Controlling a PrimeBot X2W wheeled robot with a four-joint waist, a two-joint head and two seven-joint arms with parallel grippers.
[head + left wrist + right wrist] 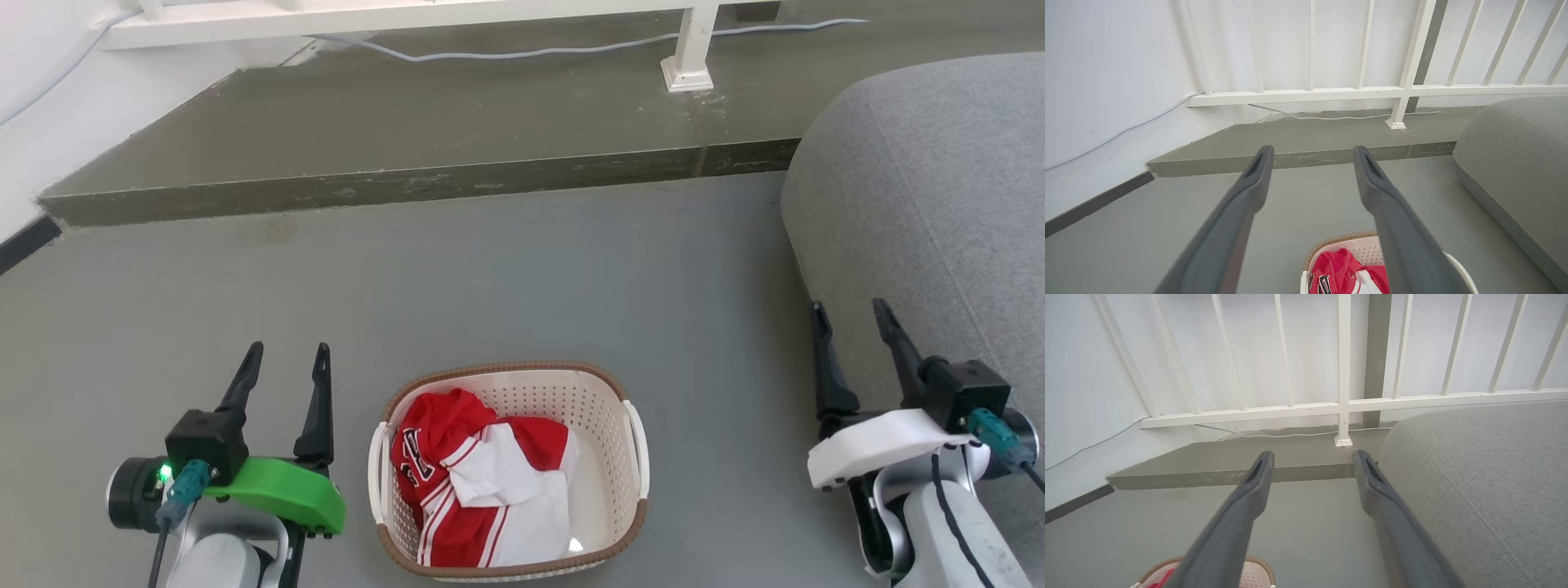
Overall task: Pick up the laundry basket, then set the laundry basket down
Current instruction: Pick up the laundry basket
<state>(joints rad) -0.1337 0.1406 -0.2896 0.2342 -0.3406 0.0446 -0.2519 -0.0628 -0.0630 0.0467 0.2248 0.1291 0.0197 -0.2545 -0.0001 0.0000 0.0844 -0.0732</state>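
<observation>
One laundry basket (571, 398) holding one garment (478, 482) sits between released left pincer (290, 349) and released right pincer (848, 305).

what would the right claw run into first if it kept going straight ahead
Probably the raised step under the white railing: the right claw points at its front edge, passing close beside the grey fabric cushion. Depth is unclear.

Between the two pairs of dark jaws sits a cream-white perforated plastic basket (581, 406) with a brown woven-look rim, holding a red-and-white striped jersey (490, 482), on grey floor (522, 278).
</observation>
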